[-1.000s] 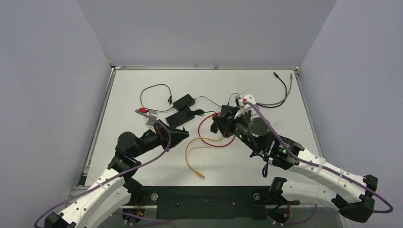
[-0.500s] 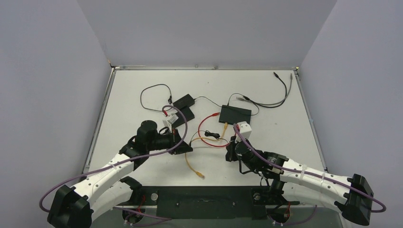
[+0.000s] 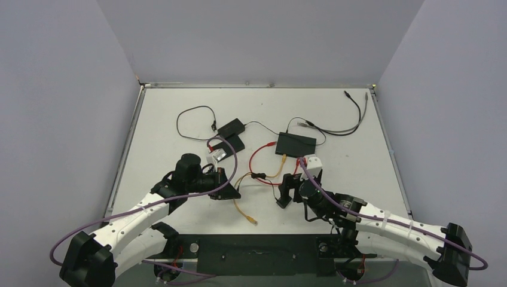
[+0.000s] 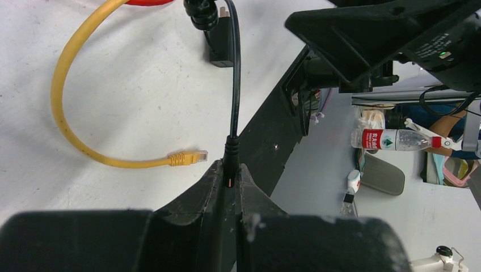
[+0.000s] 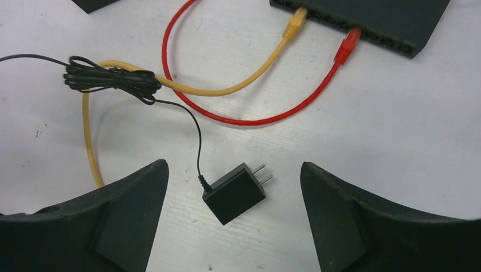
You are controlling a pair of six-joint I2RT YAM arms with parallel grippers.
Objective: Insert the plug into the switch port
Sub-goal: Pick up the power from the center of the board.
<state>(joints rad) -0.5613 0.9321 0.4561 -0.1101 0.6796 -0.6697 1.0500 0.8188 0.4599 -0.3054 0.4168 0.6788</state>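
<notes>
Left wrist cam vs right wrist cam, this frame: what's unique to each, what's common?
Left wrist only: the left end effector shut on the end of the black lead, a loose yellow connector on the table, a water bottle beyond the edge. Right wrist only: the switch with a yellow plug and a red plug seated, and the prongs of the power adapter inside the open right end effector. Both: the yellow cable, the black lead, the table.

No text is legible. In the left wrist view, a plastic bottle [image 4: 397, 139] lying beyond the tabletop edge carries a red label [image 4: 379, 137] with white lettering, too small to make out. Fine white print on the black arm housing [image 4: 439, 41] beside a green light is likewise unreadable
</notes>
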